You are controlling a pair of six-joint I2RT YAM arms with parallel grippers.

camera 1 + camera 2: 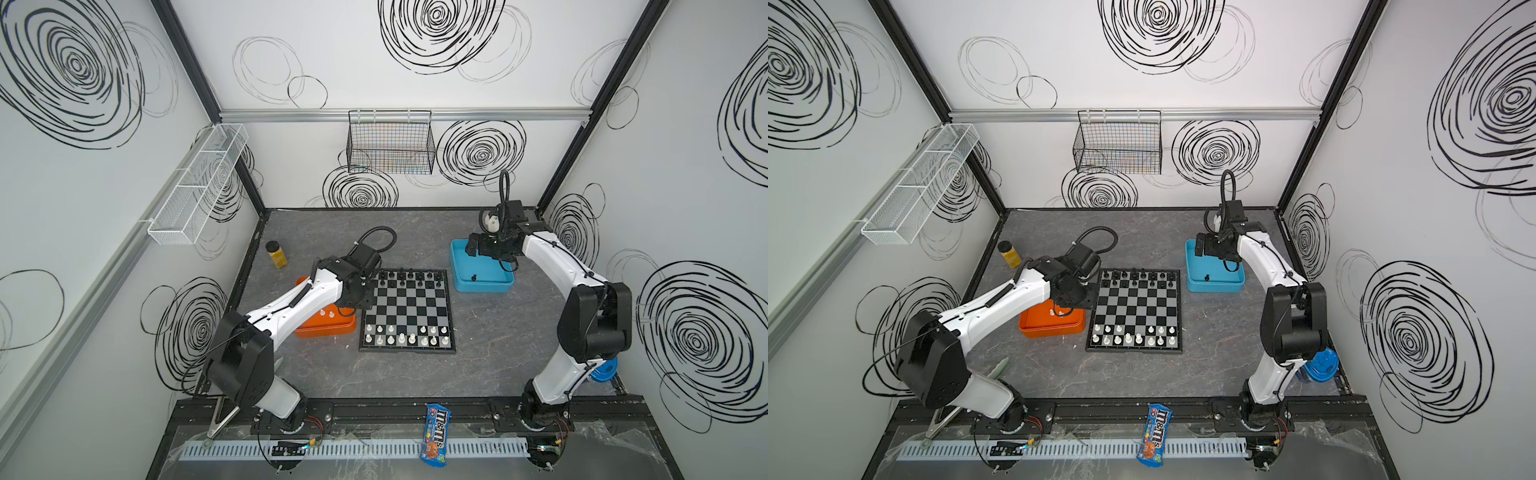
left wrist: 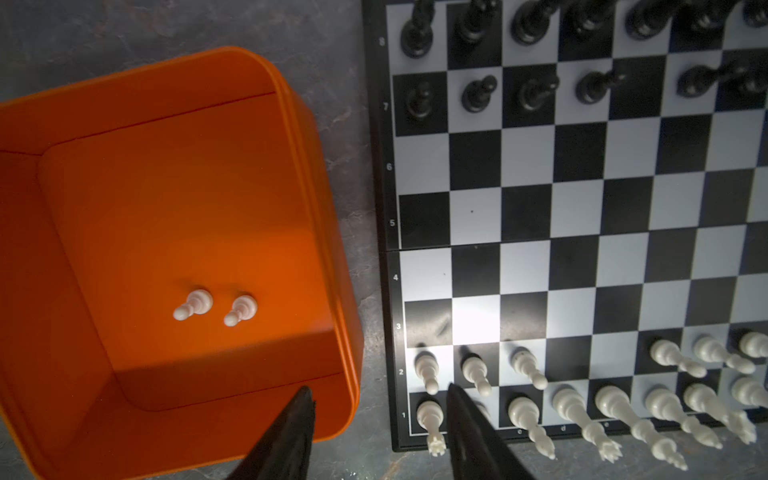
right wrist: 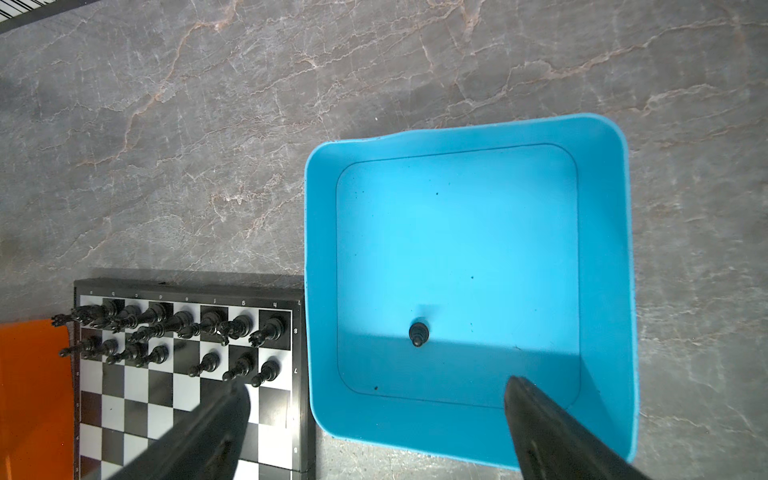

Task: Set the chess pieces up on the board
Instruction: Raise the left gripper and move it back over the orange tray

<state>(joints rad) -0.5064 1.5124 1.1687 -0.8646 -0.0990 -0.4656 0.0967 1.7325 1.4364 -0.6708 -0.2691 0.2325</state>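
Left gripper (image 2: 380, 395): jaws partly apart, empty, over the gap between orange tray (image 2: 291, 124) and board (image 2: 577, 208). The tray beside it holds two white pawns (image 2: 195, 302).

Right gripper (image 3: 378, 388): jaws wide, empty, above blue tray (image 3: 602, 249), which holds one black pawn (image 3: 418, 333) just ahead of the fingers.

Remaining pieces (image 2: 476, 93) stand on the board.

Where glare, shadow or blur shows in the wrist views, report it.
Left wrist view: white glare on the board, shadow across part of the orange tray; right wrist view: shadow band across the blue tray, its edge at the black pawn.
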